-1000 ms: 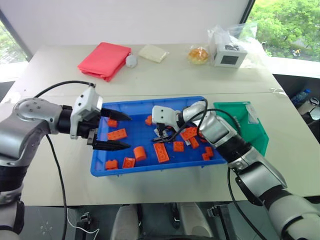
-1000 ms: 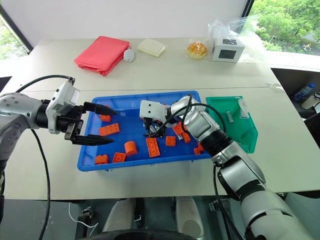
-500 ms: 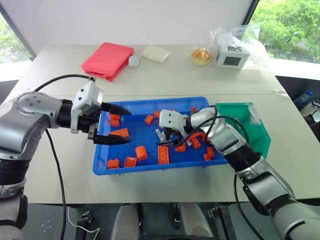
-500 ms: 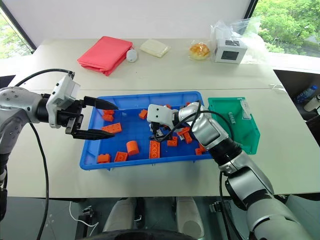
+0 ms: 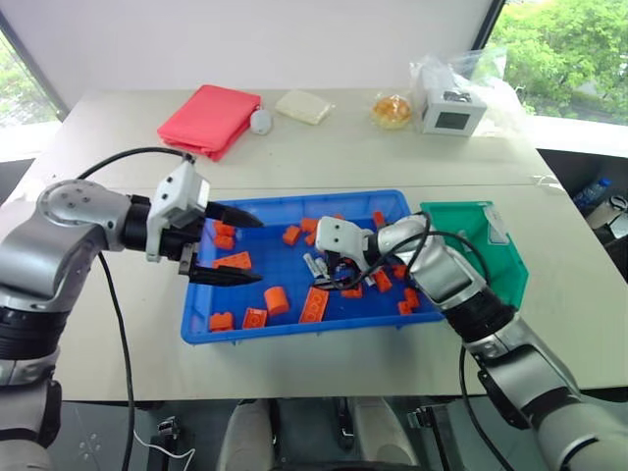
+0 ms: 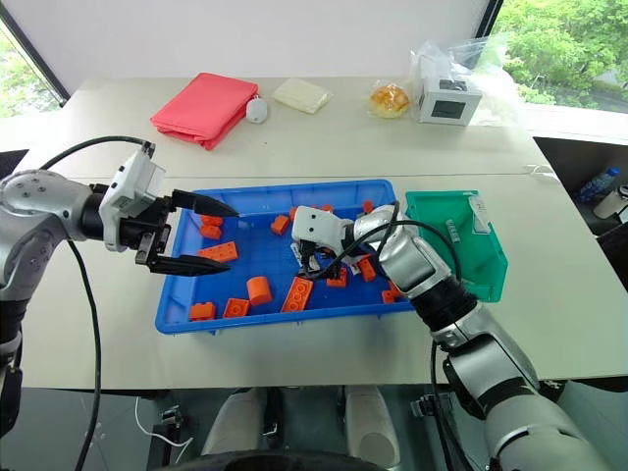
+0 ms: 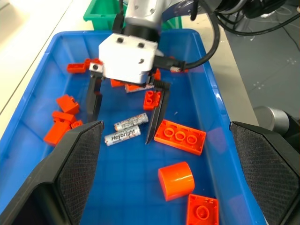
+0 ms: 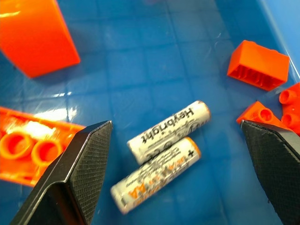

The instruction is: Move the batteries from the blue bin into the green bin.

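Two batteries (image 7: 126, 128): side by side, touching, flat on the blue bin's floor near its middle, directly under the right end effector.
Right end effector (image 7: 123, 117): over the bin, pointing down; fingers spread wide, one tip on each side of the battery pair, holding nothing.
Left end effector (image 5: 228, 247): above the bin's left end, fingers wide apart, empty, pointing toward the right arm.
Blue bin (image 5: 294, 335): on the table, scattered with orange bricks (image 7: 180, 136); one orange cylinder (image 7: 176, 180) lies near the batteries.
Green bin (image 6: 491, 277): just beside the blue bin's right end; a small silver cylinder (image 6: 452, 229) lies inside.
Table (image 5: 324, 152): far side carries a red cloth (image 5: 208, 118), a white box (image 5: 449, 110) and wrapped food.
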